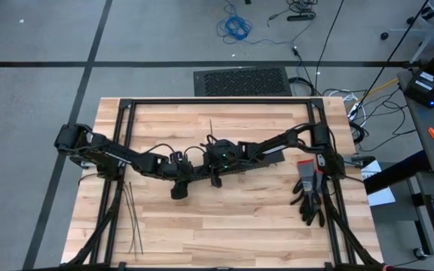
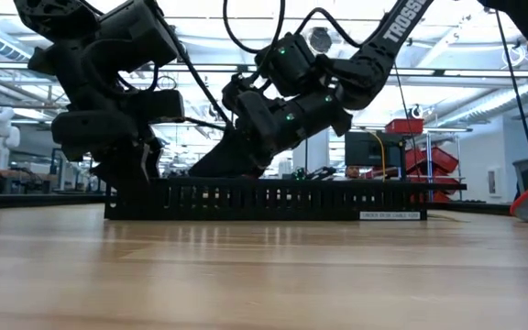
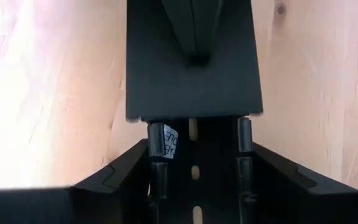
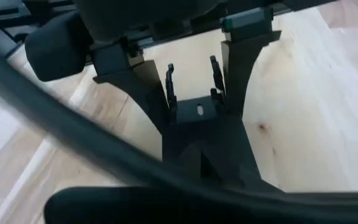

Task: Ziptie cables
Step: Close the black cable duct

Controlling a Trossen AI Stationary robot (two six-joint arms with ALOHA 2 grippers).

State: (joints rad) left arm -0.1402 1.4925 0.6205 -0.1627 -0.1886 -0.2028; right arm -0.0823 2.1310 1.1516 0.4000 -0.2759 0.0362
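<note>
My zipties [image 1: 132, 218] are a few very thin, long, straight dark strips. They lie flat on the bare wood of the table [image 1: 239, 226], in its left front part, just beside the black frame leg there. They run roughly from front to back, close together and slightly fanned, some crossing near one end. One more thin dark strip [image 1: 210, 126], likely another of them, shows near the table's middle, pointing toward the far edge. I cannot make out my cables.

Bright overhead light, blurred wrist close-ups
</note>
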